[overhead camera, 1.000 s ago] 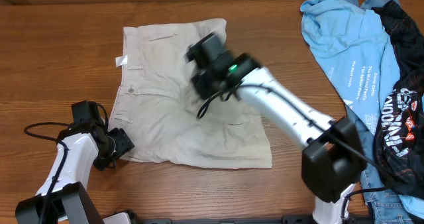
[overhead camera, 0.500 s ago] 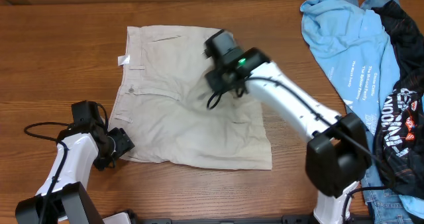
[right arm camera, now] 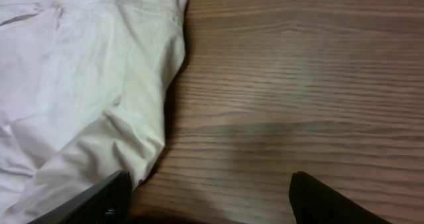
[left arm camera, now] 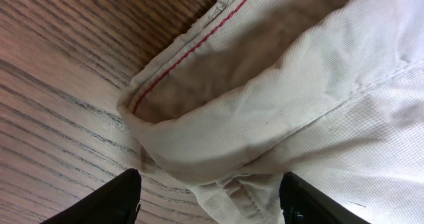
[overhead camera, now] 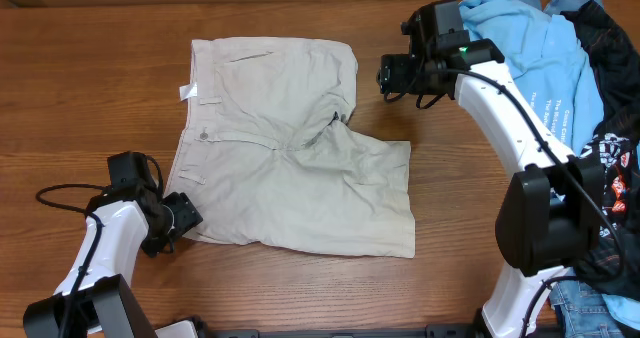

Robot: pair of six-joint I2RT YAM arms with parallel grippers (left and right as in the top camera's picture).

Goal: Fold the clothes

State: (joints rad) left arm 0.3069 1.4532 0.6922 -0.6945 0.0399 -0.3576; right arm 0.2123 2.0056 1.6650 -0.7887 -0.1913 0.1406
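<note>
With the shorts (overhead camera: 290, 158) spread out but bunched at the crotch, the left gripper (overhead camera: 185, 218) gapes at the waistband corner and the right gripper (overhead camera: 385, 76) gapes empty beside a leg; next, both likely must pinch edges.

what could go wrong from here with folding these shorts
1. The shorts are bunched at the crotch; folding over that ridge would likely press in a wrinkle.
2. The left gripper is open at a waistband corner that is turned over on itself, so closing may catch only one layer.
3. The right gripper hangs open over the table, close to the light blue T-shirt; a wide swing might snag it.
</note>
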